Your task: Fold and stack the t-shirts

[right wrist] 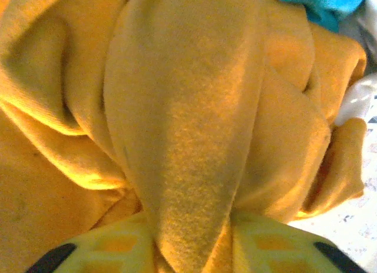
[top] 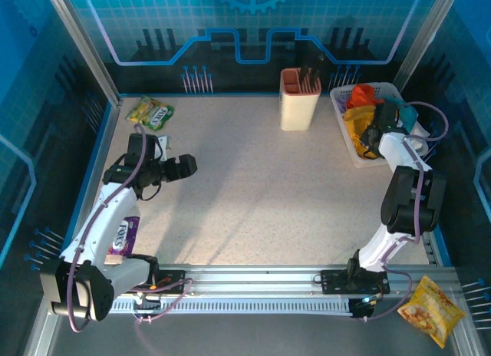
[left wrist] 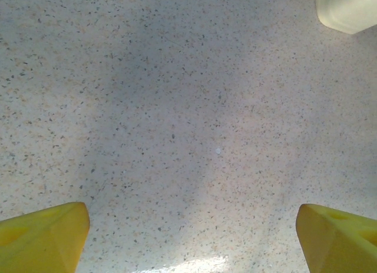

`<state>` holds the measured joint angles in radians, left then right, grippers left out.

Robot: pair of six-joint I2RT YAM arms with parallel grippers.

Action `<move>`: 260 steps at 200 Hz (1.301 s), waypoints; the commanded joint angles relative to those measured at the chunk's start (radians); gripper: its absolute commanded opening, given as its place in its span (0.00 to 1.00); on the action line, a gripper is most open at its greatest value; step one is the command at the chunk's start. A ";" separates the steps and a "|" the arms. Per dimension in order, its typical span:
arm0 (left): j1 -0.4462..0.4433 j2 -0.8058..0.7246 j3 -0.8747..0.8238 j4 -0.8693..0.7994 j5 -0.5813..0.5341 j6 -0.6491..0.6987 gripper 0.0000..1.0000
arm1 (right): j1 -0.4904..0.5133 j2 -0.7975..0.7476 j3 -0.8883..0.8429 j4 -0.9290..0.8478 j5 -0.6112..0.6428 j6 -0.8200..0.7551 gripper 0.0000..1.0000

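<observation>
The left arm [top: 100,218] lies low and bent, the left tool [left wrist: 191,237] spread wide above the speckled bench [top: 253,187]. The right arm [top: 406,195] bends down into the basket [top: 337,103]; the right tool [right wrist: 191,243] pinches a fold of the mustard-yellow t-shirt [right wrist: 188,137] bunched just ahead.

Table [top: 261,187]: pale speckled top, blue edging at left and back.
Back wall [top: 253,18]: blue panel printed with grid, gear and circuit lines.
Side walls [top: 31,103]: blue panels, possibly translucent, in metal frames [top: 80,41].
Near edge: grey aluminium rail [top: 261,275].
Light: soft, brightest mid-table; faint shadows.
</observation>
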<state>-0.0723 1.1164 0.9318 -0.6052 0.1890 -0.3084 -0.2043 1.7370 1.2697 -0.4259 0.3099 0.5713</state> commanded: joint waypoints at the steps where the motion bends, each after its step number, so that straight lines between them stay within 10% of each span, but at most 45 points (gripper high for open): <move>1: -0.004 0.008 -0.006 0.013 0.043 -0.015 0.91 | -0.014 -0.055 -0.028 0.035 -0.022 0.004 0.17; 123: -0.004 0.026 -0.004 0.035 0.096 -0.052 0.94 | 0.079 -0.579 -0.195 0.192 0.023 -0.046 0.04; 260: -0.004 0.056 -0.031 0.132 0.208 -0.155 0.93 | 0.653 -0.893 -0.205 0.156 0.215 -0.330 0.00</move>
<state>-0.0731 1.1702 0.9161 -0.4873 0.3584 -0.4465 0.3279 0.8635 1.0092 -0.2565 0.4484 0.2935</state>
